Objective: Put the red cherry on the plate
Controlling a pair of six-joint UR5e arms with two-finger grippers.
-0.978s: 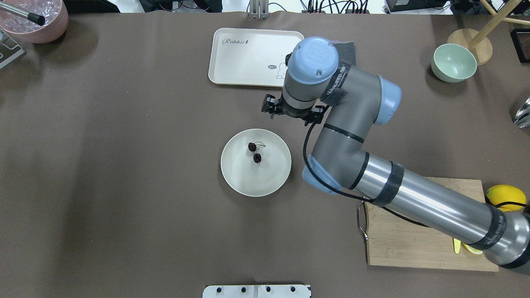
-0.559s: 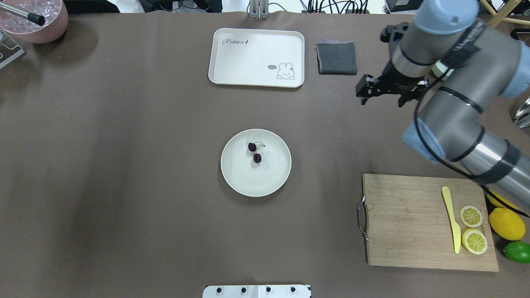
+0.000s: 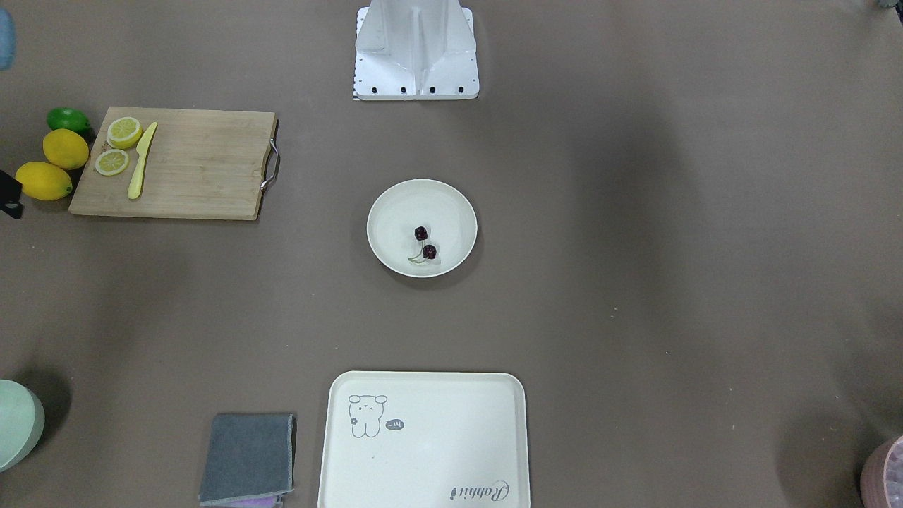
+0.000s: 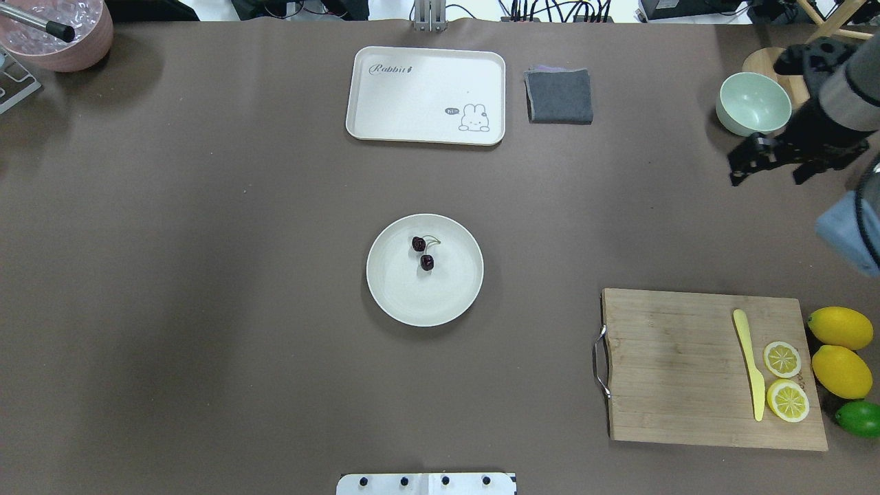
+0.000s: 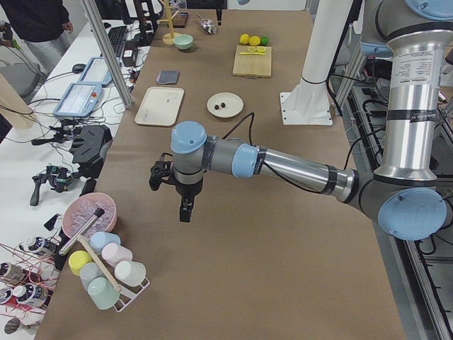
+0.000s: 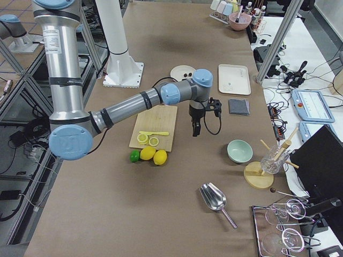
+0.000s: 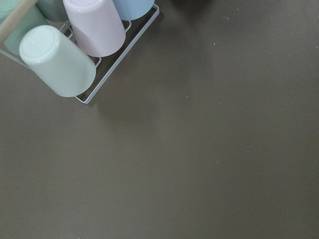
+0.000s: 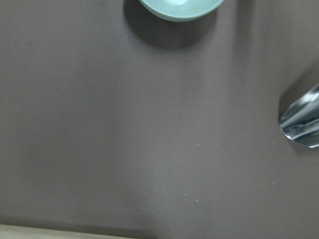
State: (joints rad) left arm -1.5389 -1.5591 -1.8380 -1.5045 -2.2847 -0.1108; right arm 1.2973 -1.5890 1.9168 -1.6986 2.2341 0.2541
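Observation:
The red cherry [image 4: 423,253], a dark pair on pale stems, lies inside the plate [image 4: 392,295] at the table's middle. It also shows on the plate [image 3: 388,212] as the cherry [image 3: 425,242] in the front-facing view. My right wrist [image 4: 790,151] hovers far off to the right beside the green bowl, and its gripper [image 6: 195,130] hangs down with nothing seen in it; it is wide open. My left gripper [image 5: 185,211] hangs over bare table near the cup rack, and its state cannot be told.
A rabbit tray [image 4: 426,96] and grey cloth [image 4: 558,96] lie at the back. The green bowl [image 4: 753,103] is back right. A cutting board [image 4: 674,364] holds a yellow knife and lemon slices, with lemons [image 4: 840,350] beside it. A cup rack [image 7: 75,50] stands under my left wrist.
My right arm has swung away from the plate to the right, past the grey cloth to the green bowl. The cherry has stayed on the plate.

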